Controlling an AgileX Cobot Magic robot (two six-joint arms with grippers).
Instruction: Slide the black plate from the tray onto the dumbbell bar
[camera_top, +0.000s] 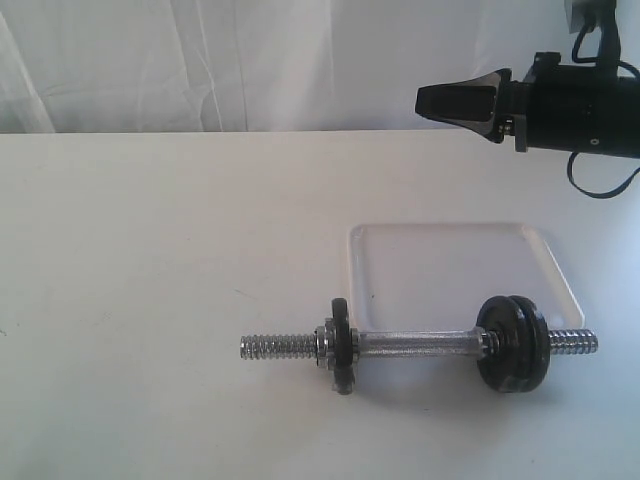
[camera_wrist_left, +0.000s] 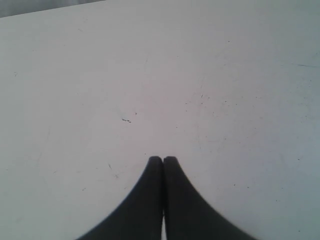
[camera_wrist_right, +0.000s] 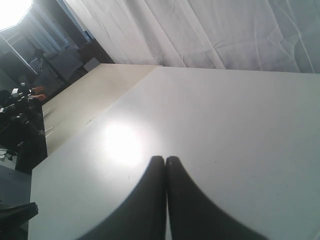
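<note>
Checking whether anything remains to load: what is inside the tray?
Only bare white floor shows inside the tray; no disc is visible there. Part of its front rim is covered by the dumbbell bar and the black plate on it.

No text, label, brand, number or sign can be read in any of the views. Nothing legible is seen on the black plate (camera_top: 508, 348), the dumbbell bar (camera_top: 415, 346), the tray (camera_top: 450, 268) or the tabletop (camera_top: 150, 250).
</note>
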